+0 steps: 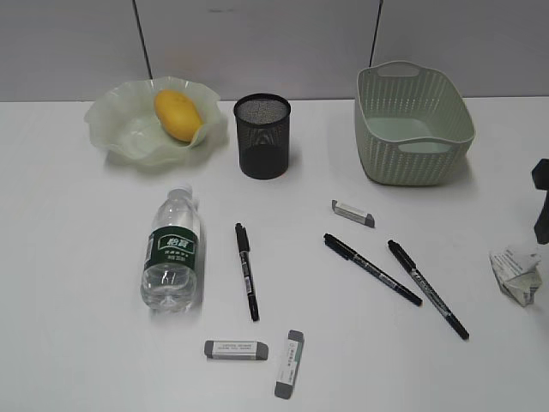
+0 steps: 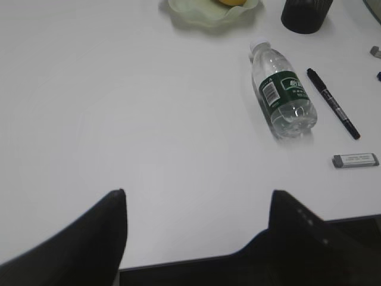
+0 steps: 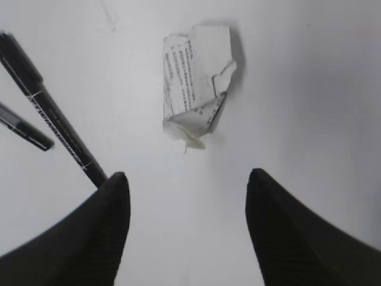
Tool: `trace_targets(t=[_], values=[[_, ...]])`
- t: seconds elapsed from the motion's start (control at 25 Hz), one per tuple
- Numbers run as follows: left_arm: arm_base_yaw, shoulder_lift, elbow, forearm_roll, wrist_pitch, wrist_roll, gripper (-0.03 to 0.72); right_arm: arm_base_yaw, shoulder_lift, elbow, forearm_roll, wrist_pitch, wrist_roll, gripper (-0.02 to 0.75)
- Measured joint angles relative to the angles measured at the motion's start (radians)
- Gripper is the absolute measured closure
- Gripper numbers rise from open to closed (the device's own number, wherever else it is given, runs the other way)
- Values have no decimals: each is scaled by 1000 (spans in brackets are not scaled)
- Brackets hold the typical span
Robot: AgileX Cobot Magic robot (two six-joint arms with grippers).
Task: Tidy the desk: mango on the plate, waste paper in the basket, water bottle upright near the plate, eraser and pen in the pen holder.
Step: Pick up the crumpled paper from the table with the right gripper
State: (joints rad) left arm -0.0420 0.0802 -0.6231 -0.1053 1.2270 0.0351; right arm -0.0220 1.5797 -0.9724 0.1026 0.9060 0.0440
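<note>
The mango (image 1: pixel 180 114) lies in the plate (image 1: pixel 120 133) at the back left. Right of it stand the pen holder (image 1: pixel 262 136) and the basket (image 1: pixel 412 124). The water bottle (image 1: pixel 172 251) lies on its side. Three pens (image 1: pixel 247 270) (image 1: pixel 371 269) (image 1: pixel 426 287) and three erasers (image 1: pixel 352 214) (image 1: pixel 236 349) (image 1: pixel 290 363) lie on the desk (image 1: pixel 69 257). The waste paper (image 3: pixel 196 83) lies just ahead of my right gripper (image 3: pixel 187 174), which is open and empty. My left gripper (image 2: pixel 196 193) is open over bare desk near the front edge, far left of the bottle (image 2: pixel 283 95).
A dark part of my right arm (image 1: pixel 541 202) shows at the right edge, above the waste paper (image 1: pixel 517 273). One pen (image 3: pixel 53 119) runs under the right gripper's left finger. The desk's front edge (image 2: pixel 178 263) lies below the left gripper.
</note>
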Motion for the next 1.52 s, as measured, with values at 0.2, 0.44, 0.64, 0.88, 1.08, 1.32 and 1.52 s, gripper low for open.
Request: trace_targets(t=[0.2,0.44,0.64,0.88,1.08,1.32,1.52], values=[[0,-85,46,-2,-15,0,144,0,106,0,-1,-54,-2,251],[0,-87,78,-2,-123,0,166,0,202,0,1,-109,-2,252],[0,-87,92,-2,-153,0,166,0,246,0,3,-145,-2,253],[0,-88,95,-2,-155,0,172,0,247,0,5,-214,1,349],[0,-88,95,-2,-156,0,185,0,247,0,6,-234,23,461],[0,-88,95,-2,-157,0,186,0,293,0,6,-216,52,472],[0,-88,95,-2,-157,0,186,0,309,0,7,-217,75,479]])
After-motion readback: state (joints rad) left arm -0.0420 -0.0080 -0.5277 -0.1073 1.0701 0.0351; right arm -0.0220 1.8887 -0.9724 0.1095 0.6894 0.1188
